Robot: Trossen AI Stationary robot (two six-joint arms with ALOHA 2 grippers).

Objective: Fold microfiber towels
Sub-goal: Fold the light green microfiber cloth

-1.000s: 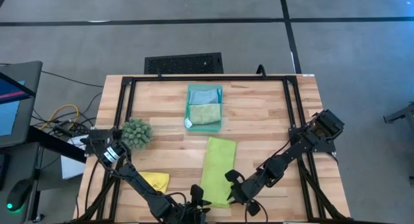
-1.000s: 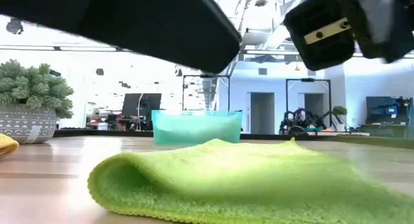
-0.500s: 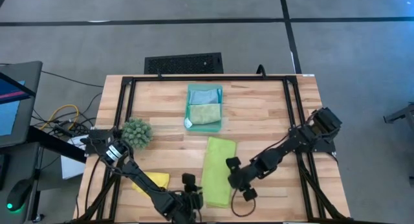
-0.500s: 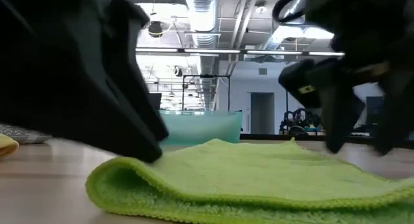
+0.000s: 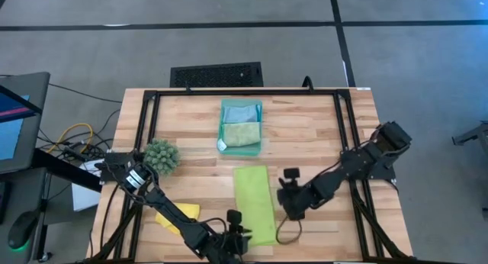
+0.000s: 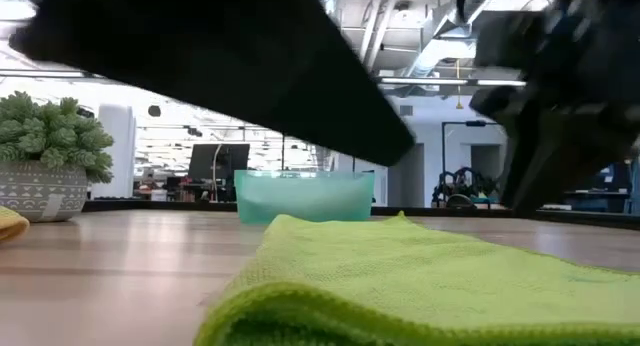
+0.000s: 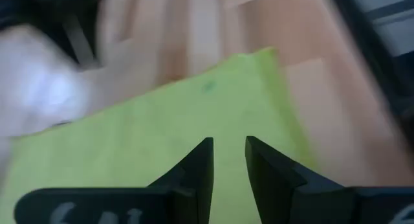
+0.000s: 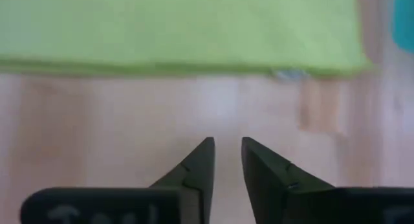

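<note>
Now two soft cloths, light blue [image 5: 239,111] and sage [image 5: 242,134], sit in the teal plastic tray [image 5: 223,146]; the lime microfiber towel [image 5: 255,204] lies half-folded on the bench [image 5: 305,142], the yellow towel [image 5: 177,216] waits. Left end effector [image 5: 238,235] and right end effector [image 5: 290,195]: narrow gaps, gripping nothing.

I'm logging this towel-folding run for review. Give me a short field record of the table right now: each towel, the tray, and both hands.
lime green towel: folded into a long strip, flat on the table, centre front
yellow towel: front left, partly under the left arm
teal tray: behind the lime towel, holds two folded towels
light blue towel: in tray, far end
pale sage towel: in tray, near end
left hand: at the strip's near left edge, fingers narrowly apart, holding nothing
right hand: beside the strip's right edge, over bare wood, holding nothing
</note>
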